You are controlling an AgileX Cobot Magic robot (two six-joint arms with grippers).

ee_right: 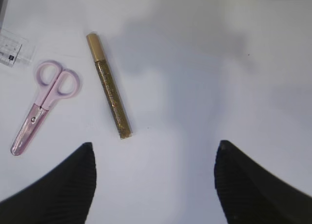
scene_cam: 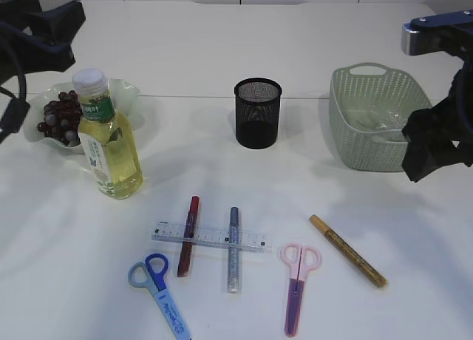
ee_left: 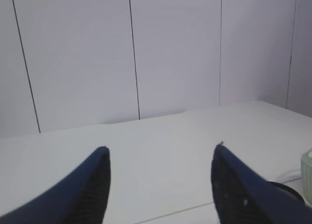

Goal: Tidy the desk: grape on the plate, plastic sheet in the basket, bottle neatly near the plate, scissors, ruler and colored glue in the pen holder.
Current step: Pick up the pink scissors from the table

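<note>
Grape cluster sits on the white ruffled plate, just below and right of the left gripper, which hangs raised at the exterior view's left edge; its jaws stand apart with only bare table and wall between them, grasping nothing. Bottle of yellow liquid stands upright touching or just in front of the plate, lower right of that gripper. Right gripper hovers raised beside the green basket, jaws spread wide and empty; clear plastic sheet lies inside the basket, just left of it. Ahead of the right fingers, on the table: gold glitter glue, and farther left the pink scissors, apart from each other. Well left of the right gripper: clear ruler lying across the red glue and silver glue; blue scissors near the front edge. Black mesh pen holder stands upright between the two grippers.
</note>
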